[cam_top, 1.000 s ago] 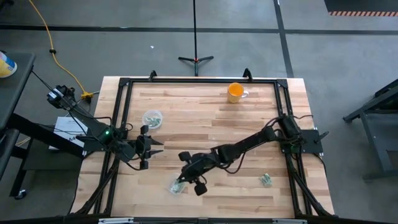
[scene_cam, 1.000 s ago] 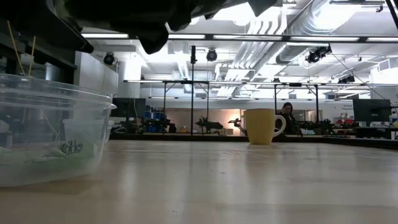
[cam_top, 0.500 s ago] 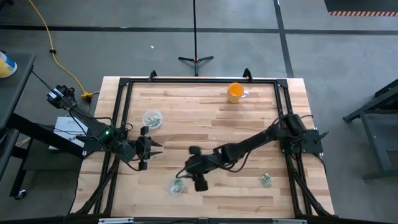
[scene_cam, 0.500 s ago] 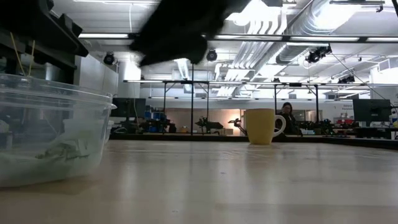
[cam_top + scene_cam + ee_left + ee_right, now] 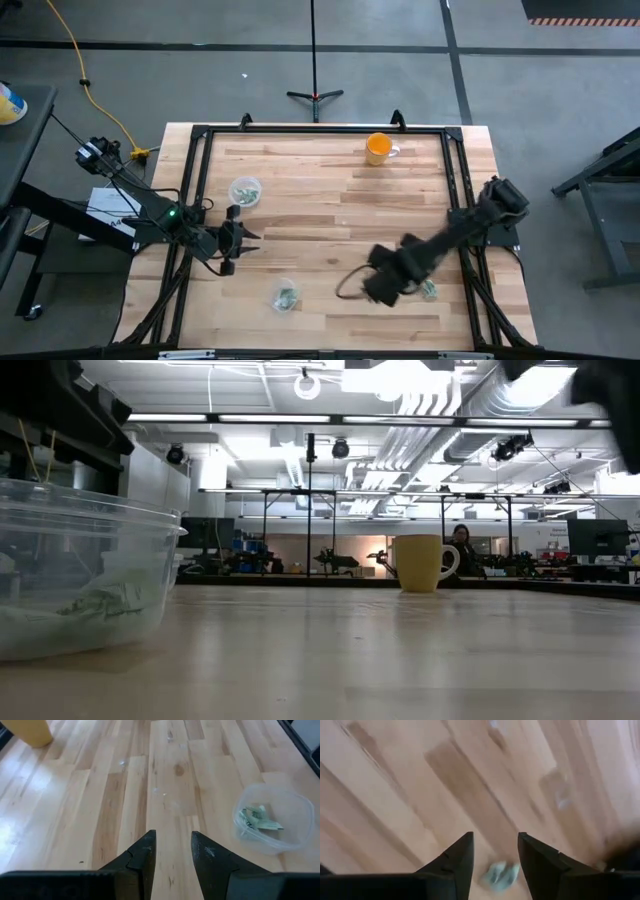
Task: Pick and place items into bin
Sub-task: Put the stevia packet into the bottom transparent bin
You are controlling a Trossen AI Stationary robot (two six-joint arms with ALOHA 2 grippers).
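A small heap of silvery grey-green pieces lies on the wooden table near its front right. It shows blurred between my right fingers in the right wrist view. More pieces lie in a clear plastic bin near the front edge, which also shows in the low view. My right gripper is open and empty, between that bin and the loose pieces. My left gripper waits open and empty at the table's left, also seen in its wrist view.
A second clear bin with pieces stands at the far left. An orange mug stands near the far edge, also in the low view. A black frame runs round the table. Bare wood lies in the middle.
My right gripper has gone from above the near bin toward the table's right edge, toward the loose pieces. A crumpled piece that was not there a second ago now lies in that bin.
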